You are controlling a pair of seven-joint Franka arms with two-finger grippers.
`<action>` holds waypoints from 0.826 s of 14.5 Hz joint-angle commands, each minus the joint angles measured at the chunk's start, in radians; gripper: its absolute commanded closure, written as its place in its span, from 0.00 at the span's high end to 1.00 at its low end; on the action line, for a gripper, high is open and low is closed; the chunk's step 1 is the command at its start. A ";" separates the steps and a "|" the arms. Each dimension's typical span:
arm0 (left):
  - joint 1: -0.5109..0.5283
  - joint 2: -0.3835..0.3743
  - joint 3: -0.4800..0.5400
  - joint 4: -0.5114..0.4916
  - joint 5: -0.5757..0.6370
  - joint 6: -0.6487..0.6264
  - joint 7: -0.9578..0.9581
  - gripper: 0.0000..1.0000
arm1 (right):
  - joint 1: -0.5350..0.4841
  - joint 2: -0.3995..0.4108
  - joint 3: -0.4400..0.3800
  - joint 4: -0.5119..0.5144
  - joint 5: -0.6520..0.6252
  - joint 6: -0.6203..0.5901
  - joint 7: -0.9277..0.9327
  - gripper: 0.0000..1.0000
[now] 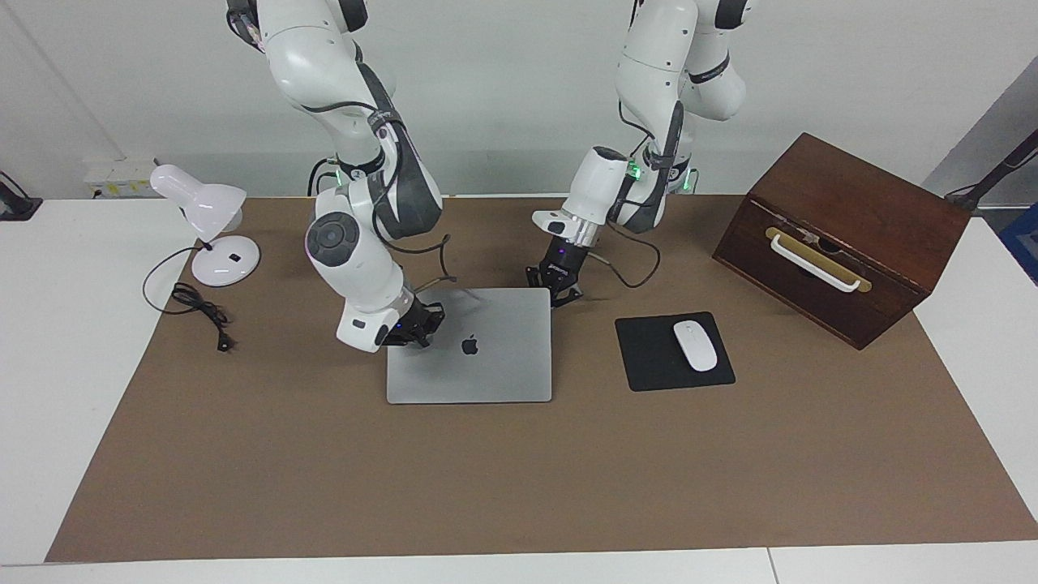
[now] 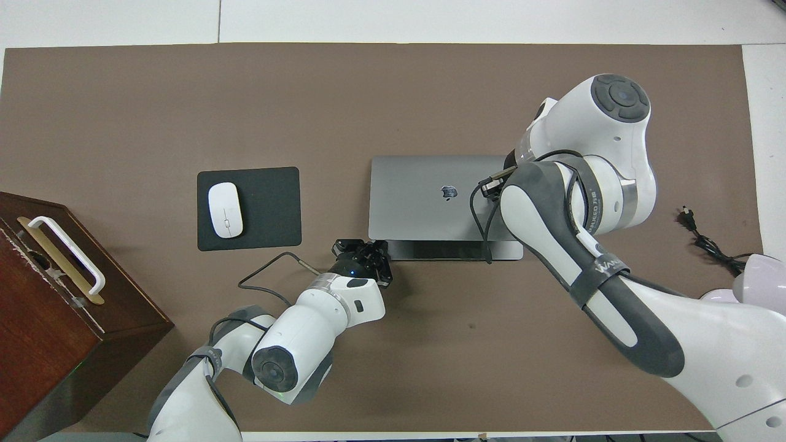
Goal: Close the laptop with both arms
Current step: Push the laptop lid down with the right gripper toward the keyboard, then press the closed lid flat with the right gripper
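The silver-grey laptop [image 1: 486, 365] lies in the middle of the brown mat. Its lid [image 2: 424, 196], with the dark apple logo, is folded down almost flat, and a narrow dark strip of the deck [image 2: 442, 250] shows along the edge nearer to the robots. My right gripper [image 1: 418, 334] is shut and rests on the lid near its corner toward the right arm's end; its own arm hides it in the overhead view. My left gripper [image 1: 559, 297] [image 2: 367, 248] is shut and sits at the laptop's corner nearer to the robots, toward the left arm's end.
A black mouse pad [image 1: 649, 361] with a white mouse [image 1: 696, 345] lies beside the laptop toward the left arm's end. A dark wooden box [image 1: 843, 235] stands past it. A white desk lamp [image 1: 212, 223] and its black cable [image 1: 203, 312] are at the right arm's end.
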 commanded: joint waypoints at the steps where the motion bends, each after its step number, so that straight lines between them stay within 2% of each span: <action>1: -0.027 0.039 0.015 0.011 -0.001 0.019 0.010 0.00 | -0.010 -0.035 0.006 -0.055 0.012 0.018 0.011 0.00; 12: -0.027 0.041 0.015 0.011 -0.001 0.018 0.013 0.00 | -0.009 -0.058 0.006 -0.107 0.012 0.029 0.011 0.00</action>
